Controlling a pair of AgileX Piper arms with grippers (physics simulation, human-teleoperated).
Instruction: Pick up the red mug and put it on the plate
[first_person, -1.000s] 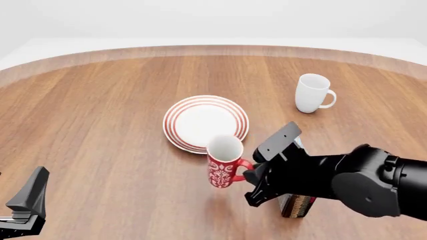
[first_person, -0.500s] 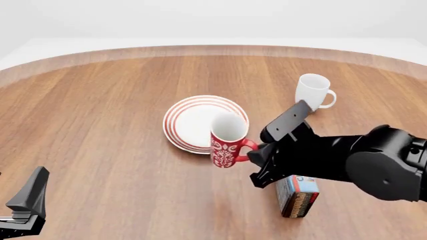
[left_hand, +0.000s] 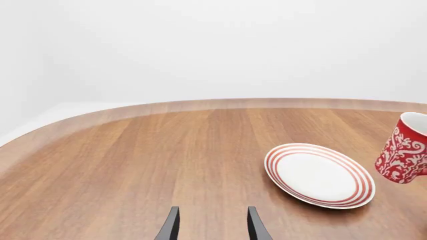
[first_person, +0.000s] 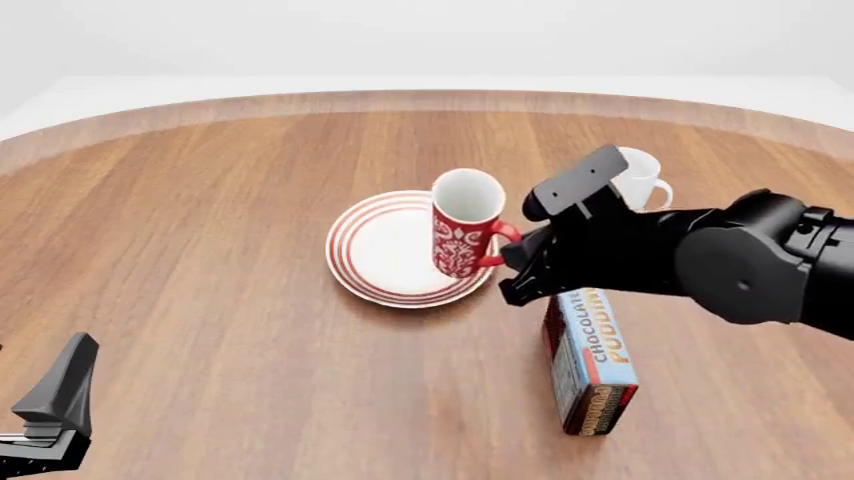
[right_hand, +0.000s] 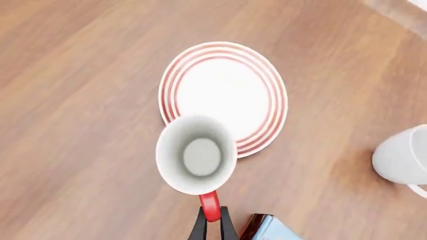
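Left gripper (first_person: 54, 410) idle at the near table edge, fingers apart and empty, right gripper (right_hand: 211, 220) reaching forward-left, pinched on the red mug (first_person: 465, 235) handle, mug upright in the air over the plate (first_person: 387, 250) right rim, white mug (first_person: 643, 180) beyond.

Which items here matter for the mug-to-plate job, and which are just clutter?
In play:
- red mug, held by its handle in the right gripper, lifted over the plate's right edge
- plate, white with red rings

Clutter:
- plain white mug, partly hidden behind the right arm
- chocolate pudding box, lying flat on the table
- left gripper, open and idle
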